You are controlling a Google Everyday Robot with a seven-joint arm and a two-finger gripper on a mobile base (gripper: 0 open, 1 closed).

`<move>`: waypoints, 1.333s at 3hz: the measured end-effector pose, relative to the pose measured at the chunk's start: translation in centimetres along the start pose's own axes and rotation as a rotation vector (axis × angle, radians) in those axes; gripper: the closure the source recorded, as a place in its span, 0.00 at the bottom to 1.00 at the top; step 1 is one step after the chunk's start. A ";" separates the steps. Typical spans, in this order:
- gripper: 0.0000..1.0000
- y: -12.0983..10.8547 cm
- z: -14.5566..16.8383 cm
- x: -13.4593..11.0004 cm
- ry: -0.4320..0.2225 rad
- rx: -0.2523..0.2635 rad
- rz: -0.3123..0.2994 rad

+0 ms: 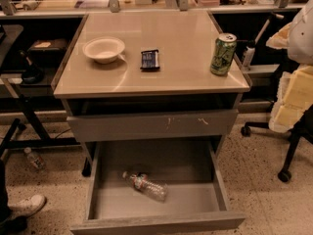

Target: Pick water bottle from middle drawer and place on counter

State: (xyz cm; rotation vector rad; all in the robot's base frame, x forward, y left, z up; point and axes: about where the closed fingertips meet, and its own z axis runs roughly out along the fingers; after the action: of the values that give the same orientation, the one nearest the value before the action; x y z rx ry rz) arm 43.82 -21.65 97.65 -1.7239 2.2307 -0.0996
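The water bottle (146, 185) lies on its side in the open middle drawer (105, 199), cap toward the back left, roughly in the middle of the bare grey floor. The drawer is pulled out fully toward me. The counter (161, 67) is the glossy beige top of the cabinet above it. My gripper is partly in view.
On the counter stand a white bowl (103, 49), a dark blue packet (150, 59) and a green soda can (223, 54) near the right edge. A scratched drawer front (146, 125) is shut above the open drawer. A second bottle (34, 158) lies on the floor left. A wheeled chair (293, 131) stands right.
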 end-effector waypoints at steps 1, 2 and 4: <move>0.00 0.0 0.0 -0.1 -0.003 0.005 -0.002; 0.00 1.3 2.8 -0.1 0.004 -0.004 -0.004; 0.00 5.1 16.4 -0.1 0.055 -0.057 0.066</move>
State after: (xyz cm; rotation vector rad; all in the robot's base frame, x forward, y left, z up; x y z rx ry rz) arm 43.89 -17.95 80.84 -1.6938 2.3492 -0.0705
